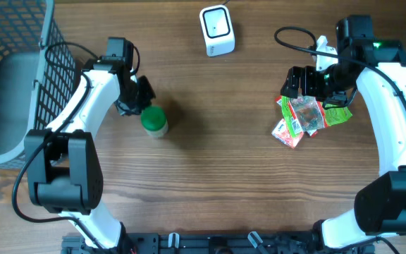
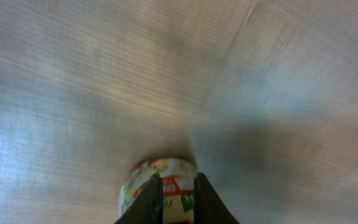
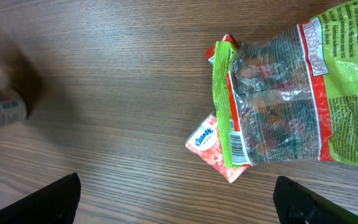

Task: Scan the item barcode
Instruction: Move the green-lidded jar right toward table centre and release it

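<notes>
Left gripper (image 2: pixel 176 190) jaws nearly shut at the green-lidded jar (image 1: pixel 154 121), hold unclear; right gripper (image 3: pixel 179 208) gapes wide, empty. Jar looks rigid, slick, probably light: pinch across its body

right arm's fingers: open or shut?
Open: the right fingers sit wide apart in the wrist view, gripping nothing.

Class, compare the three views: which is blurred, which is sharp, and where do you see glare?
Left wrist: the whole frame is smeared, and the jar label is unreadable. Right wrist: sharp, with glare patches on the clear snack bag, though the jar at its left edge looks soft. Overhead: crisp and evenly lit, no strong glare.
</notes>
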Robot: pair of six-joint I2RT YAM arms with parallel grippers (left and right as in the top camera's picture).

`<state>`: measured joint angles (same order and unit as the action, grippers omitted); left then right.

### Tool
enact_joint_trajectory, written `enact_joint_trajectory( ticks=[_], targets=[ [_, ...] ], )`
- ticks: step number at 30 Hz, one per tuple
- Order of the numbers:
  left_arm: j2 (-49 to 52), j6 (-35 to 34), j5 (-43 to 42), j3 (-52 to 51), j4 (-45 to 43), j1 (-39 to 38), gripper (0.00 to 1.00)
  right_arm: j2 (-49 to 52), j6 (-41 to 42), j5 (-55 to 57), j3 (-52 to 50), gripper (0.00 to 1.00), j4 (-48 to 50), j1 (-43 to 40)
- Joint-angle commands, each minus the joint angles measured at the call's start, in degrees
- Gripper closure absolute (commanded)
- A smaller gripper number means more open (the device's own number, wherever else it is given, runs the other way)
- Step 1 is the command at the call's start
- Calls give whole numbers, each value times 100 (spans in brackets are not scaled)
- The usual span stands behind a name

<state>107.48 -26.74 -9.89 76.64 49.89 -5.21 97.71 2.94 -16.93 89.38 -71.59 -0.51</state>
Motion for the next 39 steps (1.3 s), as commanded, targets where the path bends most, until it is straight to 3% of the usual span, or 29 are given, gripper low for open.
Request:
enact_joint_trajectory(
  ticks=[1,4,9,12,14,19,23,26,28,32,37,39],
  targets=[
    [15,313,-361,46,354,-219,86,-42,9,-96,-26,0,15,2],
    [15,710,-872,46,420,-533,85,-42,-2,-96,-26,0,13,2],
    [9,710,-1349,55,376,-1097,86,-42,-164,-227,-26,0,-92,4],
    [-142,706,-1344,177,354,-1130,90,-42,-1220,-1495,-26,1,-127,79],
    [-382,640,-1316,345,358,-999,93,-42,-1499,-2020,-26,1,-125,203],
    [-857,-55,33,380,407,-761,91,-42,-1488,-2022,-26,1,-59,785],
    [-741,-791,1694,354,1307,-761,92,-42,-745,-1655,-26,1,356,1379],
    [-684,-894,1899,39,1558,-752,91,-15,-332,-1268,-26,0,645,1709],
    [-684,-634,1893,-350,938,-752,92,35,-289,-1263,-28,0,813,1954],
    [-608,-42,1283,-614,22,-752,96,70,-48,-1126,-81,1,1001,2092],
    [-599,282,-557,-616,164,-767,96,70,170,-439,-81,1,874,2085],
    [-597,269,-881,-616,310,-833,96,70,173,-424,-81,1,828,2050]
  ],
)
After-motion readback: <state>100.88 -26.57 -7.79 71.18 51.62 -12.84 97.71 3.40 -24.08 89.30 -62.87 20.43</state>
